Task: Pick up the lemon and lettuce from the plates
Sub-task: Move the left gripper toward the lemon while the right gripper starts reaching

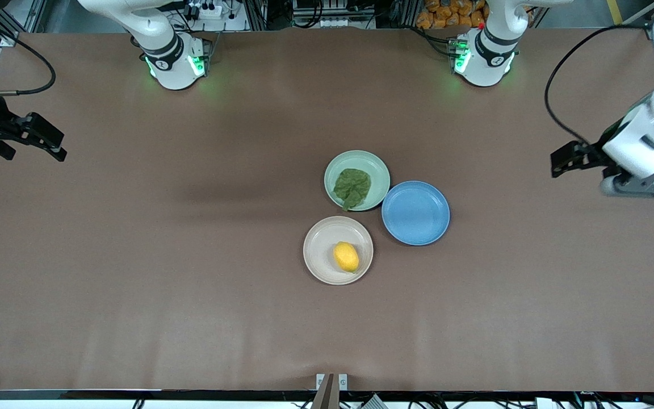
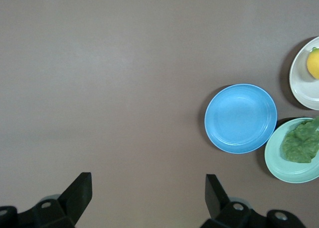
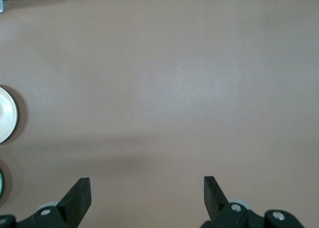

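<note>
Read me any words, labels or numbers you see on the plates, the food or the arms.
None can be read.
Lemon, lettuce and the three plates: no markings.
Dark bands on the arm bases: any lettering too small to read.

The left arm rises from its base at the top of the front view and folds out to its own end of the table, its white forearm sloping down to the wrist. The left gripper (image 1: pixel 566 161) hangs in the air over bare tabletop there, its black fingers (image 2: pixel 79 190) spread wide apart with nothing between them. The right arm swings out the same way to its end of the table. The right gripper (image 1: pixel 43 139) hovers over bare tabletop, fingers (image 3: pixel 79 194) likewise parted wide and holding nothing. Both arms wait.
</note>
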Robot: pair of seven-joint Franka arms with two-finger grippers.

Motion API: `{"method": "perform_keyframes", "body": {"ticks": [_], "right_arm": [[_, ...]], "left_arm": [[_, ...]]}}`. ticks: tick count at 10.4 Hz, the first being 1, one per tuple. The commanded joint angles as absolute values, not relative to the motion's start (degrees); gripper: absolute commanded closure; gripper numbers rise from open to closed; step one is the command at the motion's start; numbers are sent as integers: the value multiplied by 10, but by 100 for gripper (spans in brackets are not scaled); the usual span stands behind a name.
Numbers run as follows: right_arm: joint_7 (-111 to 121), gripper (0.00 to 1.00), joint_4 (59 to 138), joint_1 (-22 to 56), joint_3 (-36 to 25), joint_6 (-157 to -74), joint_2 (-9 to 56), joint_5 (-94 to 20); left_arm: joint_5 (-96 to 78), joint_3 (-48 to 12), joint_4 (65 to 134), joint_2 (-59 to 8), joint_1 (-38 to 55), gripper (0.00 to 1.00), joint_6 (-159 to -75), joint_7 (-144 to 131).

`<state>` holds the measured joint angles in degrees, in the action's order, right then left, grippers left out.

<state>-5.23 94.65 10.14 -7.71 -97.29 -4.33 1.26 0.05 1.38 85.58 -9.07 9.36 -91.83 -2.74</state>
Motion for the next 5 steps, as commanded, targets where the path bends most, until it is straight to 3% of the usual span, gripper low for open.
{"method": "perform_keyframes", "body": {"ticks": [1,5], "right_arm": [[-49,0,943,101,-77,-963,-49,5],[-63,0,947,111,-75,-964,-48,3]], "left_arm": [[-20,12,843,-137,114,0,-948,-39],[-29,9,838,-224,164,0,-1091,-115]]}}
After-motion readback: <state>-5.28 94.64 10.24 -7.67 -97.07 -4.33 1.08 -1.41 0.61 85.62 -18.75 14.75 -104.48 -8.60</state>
